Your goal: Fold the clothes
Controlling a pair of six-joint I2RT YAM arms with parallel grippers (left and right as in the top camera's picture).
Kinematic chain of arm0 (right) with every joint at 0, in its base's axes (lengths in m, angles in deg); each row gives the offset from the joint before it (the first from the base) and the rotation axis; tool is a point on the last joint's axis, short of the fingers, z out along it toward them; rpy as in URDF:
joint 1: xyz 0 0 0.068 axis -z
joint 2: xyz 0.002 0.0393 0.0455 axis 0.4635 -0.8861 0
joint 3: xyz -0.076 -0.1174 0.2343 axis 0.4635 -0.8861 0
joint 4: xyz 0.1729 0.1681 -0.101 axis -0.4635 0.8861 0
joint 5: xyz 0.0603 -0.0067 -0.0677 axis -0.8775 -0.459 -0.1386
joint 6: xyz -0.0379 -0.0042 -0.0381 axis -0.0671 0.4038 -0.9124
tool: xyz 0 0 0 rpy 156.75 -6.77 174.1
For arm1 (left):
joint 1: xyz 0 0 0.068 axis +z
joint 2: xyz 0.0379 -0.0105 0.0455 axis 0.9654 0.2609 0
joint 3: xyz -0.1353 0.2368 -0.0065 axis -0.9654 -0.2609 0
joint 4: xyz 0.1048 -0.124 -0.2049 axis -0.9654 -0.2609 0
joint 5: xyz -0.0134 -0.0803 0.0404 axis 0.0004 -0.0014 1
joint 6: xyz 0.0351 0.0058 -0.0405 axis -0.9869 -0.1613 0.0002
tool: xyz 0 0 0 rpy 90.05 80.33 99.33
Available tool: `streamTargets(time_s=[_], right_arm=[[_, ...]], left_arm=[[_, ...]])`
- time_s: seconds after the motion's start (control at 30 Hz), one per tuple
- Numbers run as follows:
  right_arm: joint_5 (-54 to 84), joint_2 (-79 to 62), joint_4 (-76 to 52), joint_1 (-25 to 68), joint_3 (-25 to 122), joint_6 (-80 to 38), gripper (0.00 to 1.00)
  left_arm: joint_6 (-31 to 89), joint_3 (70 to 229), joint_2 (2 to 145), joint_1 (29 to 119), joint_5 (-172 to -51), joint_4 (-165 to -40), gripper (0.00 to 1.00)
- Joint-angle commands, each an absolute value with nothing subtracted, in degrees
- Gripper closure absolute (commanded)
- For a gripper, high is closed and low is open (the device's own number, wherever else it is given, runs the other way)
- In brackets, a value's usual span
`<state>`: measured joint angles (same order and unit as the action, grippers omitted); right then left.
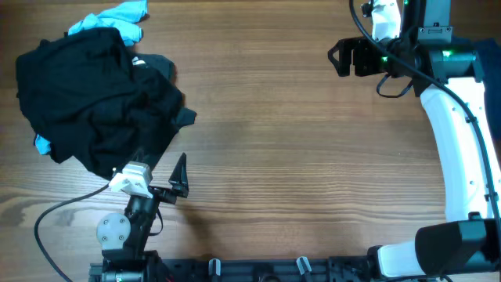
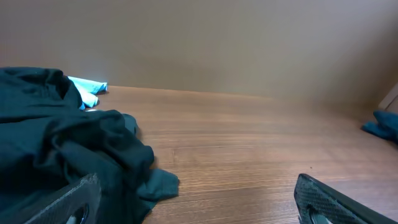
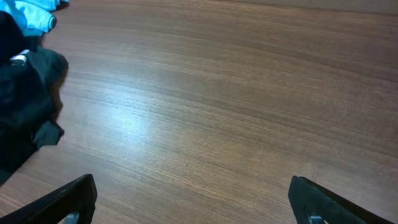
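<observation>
A heap of crumpled black clothes (image 1: 94, 94) lies at the table's far left, with a light blue garment (image 1: 117, 17) showing at its back edge and at its left side. My left gripper (image 1: 166, 168) is open and empty at the heap's front right edge; the black cloth (image 2: 68, 155) fills the left of its wrist view, with blue cloth (image 2: 87, 87) behind. My right gripper (image 1: 341, 56) is open and empty at the far right, well away from the heap. The right wrist view shows the black cloth (image 3: 22, 118) and blue cloth (image 3: 31, 15) at its far left.
The wooden table (image 1: 297, 157) spreads bare between the heap and the right arm. A dark blue item (image 2: 382, 124) shows at the right edge of the left wrist view. The arm mounts stand along the front edge.
</observation>
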<state>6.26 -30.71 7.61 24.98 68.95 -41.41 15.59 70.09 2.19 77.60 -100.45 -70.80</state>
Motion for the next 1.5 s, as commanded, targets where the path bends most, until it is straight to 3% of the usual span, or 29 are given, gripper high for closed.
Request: streamTargets(time_s=[0.0,0.47,0.77,1.07,1.27,1.47], right_arm=[[6.6,-29.9,7.5,25.0,68.9,-42.5,0.00],[6.6,-29.2,7.5,25.0,68.9,-42.5,0.00],[9.6,-12.0,3.2,25.0,65.9,-42.5,0.00],[9.4,20.0,-41.4,25.0,25.7,-36.0,0.00],[9.4,39.9,-45.1,25.0,2.7,-36.0,0.00],[9.6,53.2,-45.5,25.1,-11.5,-35.8,0.00]], left_arm=[[14.5,69.8,1.6,78.0,-99.7,-71.0,0.00],[14.5,69.8,1.6,78.0,-99.7,-71.0,0.00],[14.5,69.8,1.6,78.0,-99.7,-71.0,0.00],[14.5,69.8,1.6,78.0,-99.7,-71.0,0.00],[14.5,69.8,1.6,78.0,-99.7,-71.0,0.00],[14.5,69.8,1.6,78.0,-99.7,-71.0,0.00]])
